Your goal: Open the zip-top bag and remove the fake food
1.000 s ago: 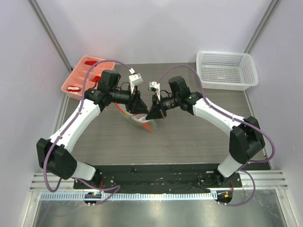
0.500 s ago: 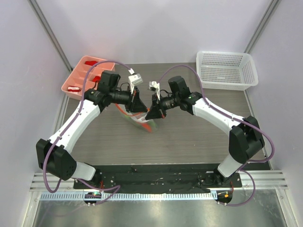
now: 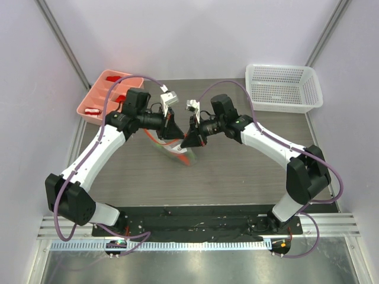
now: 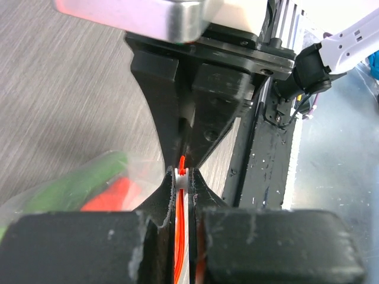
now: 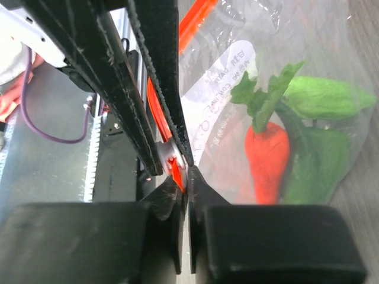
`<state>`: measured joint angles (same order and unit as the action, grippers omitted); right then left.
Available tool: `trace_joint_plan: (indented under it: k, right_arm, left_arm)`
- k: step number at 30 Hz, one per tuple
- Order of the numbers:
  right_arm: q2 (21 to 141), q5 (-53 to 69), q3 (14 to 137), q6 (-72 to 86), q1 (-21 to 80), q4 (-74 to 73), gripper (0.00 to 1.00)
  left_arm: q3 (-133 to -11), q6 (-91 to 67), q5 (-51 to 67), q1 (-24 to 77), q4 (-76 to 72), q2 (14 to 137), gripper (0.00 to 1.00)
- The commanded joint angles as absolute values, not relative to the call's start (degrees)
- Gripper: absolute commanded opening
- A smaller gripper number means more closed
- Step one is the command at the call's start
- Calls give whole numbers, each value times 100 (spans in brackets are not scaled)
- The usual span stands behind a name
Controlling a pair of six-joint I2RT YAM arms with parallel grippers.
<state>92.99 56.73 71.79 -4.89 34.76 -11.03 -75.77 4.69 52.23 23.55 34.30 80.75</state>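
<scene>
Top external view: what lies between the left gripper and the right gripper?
The zip-top bag, by its orange-red zip strip, pinched where the two meet; clearest in the wrist views.

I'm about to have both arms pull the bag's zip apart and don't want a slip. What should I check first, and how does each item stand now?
1. Left gripper shut on the zip strip: ok.
2. Right gripper pinching the same strip: ok.
3. Each gripper on a different lip of the strip: cannot tell, as the two fingertip pairs meet at one spot.
4. Zip already parted: cannot tell.
5. Food inside the bag: ok, it shows through the plastic.
</scene>
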Motion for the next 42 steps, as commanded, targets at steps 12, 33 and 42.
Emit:
trace_joint_plan:
  k: [12,33,42]
  right_arm:
    - [8448,4237,6076,1211,2805,1255,1]
    - [8182,2074,5800,1775,1775,1090,1]
    - [8314,3122,5950,1285,1775,1159,1]
  left_arm:
    - [-7603,335,3834,2338,3419,8016,0]
    - [-7401,-659,44,1564,3437,7629,0]
    - [-7164,-528,-64,1547,3122,7129,28]
